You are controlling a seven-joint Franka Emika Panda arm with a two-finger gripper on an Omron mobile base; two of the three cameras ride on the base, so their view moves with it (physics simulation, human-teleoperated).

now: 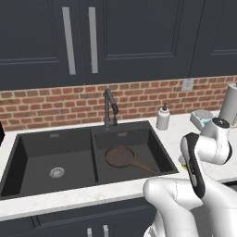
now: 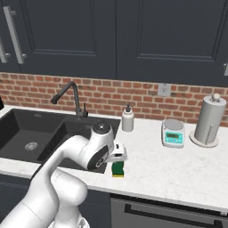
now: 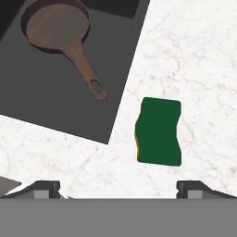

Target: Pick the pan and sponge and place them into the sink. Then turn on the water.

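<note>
Green face up, the sponge (image 3: 159, 132) is lying on the counter (image 3: 194, 60) just beside the sink (image 3: 55, 111), where the pan (image 3: 62, 39) is already sitting. The fingers (image 3: 118, 189) are hovering wide above it; descending off-centre risks nudging the sponge aside instead of straddling it.

The white marbled bench (image 2: 178, 164) carries the sponge (image 3: 159, 131), green face up, just ahead of the spread fingers (image 3: 46, 187) and between their lines, the black sink (image 1: 18, 148) set into it beyond, and a soap bottle (image 2: 128, 119), small scale (image 2: 173, 132) and paper-towel roll (image 2: 209, 119) far beyond.
</note>
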